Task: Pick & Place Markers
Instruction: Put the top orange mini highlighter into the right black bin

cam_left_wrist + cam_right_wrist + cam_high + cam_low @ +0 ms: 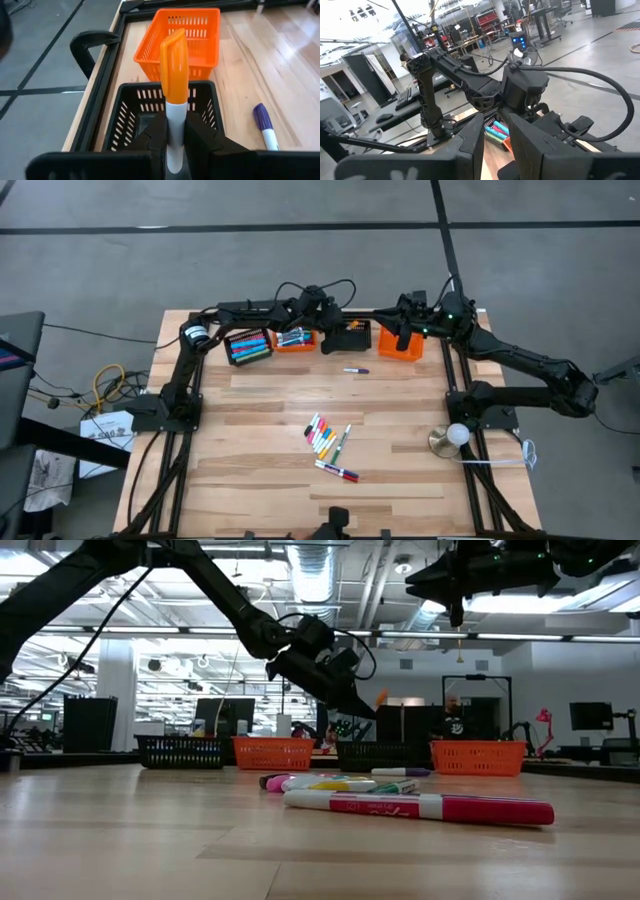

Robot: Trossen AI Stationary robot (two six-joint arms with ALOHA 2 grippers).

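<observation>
My left gripper (175,122) is shut on a marker with an orange cap (174,65) and a white barrel. It hovers over the empty black basket (131,112) at the table's far edge, with an orange basket (200,30) just beyond it. My right gripper (403,330) hangs above that orange basket (400,345); a narrow gap shows between its fingers (496,137), with nothing in it. A purple marker (356,370) lies alone on the table. Several markers (328,442) lie in a loose pile at mid-table, seen close up in the low view (420,808). My left gripper pinches the marker's white barrel (175,112) between its two fingers, just behind the orange cap. The marker stands crosswise to the fingers, and its capped end points up. The fingers slant downward toward the table's right side, and the marker is lifted clear above the black basket.
Left of the empty black basket, another black basket (247,346) and an orange basket (295,340) hold markers. A black clamp (90,47) grips the table's far edge. A brass base with a white ball (455,438) stands near the right arm's mount.
</observation>
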